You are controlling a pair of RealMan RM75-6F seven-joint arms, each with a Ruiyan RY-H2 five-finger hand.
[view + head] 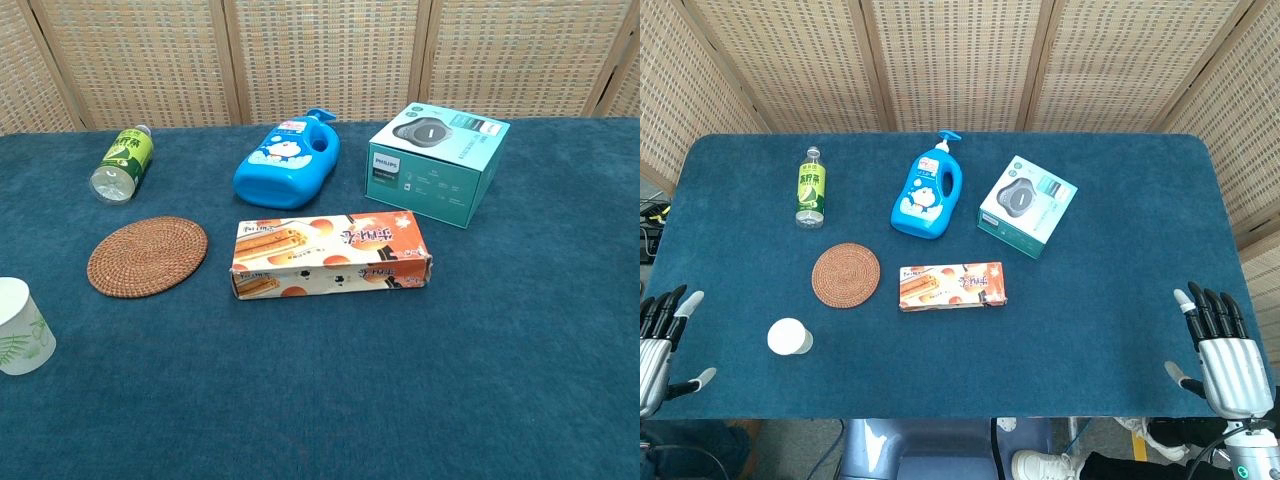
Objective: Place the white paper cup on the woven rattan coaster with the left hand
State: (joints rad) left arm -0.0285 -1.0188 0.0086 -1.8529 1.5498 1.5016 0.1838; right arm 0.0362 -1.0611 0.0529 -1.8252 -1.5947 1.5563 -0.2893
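- The left hand point(658, 345) is being held open and empty at the table's near-left edge — the reach is judged not yet begun.
- The white paper cup point(789, 337) is standing upright just near of the woven rattan coaster point(846, 275) — a side grasp is being called for.
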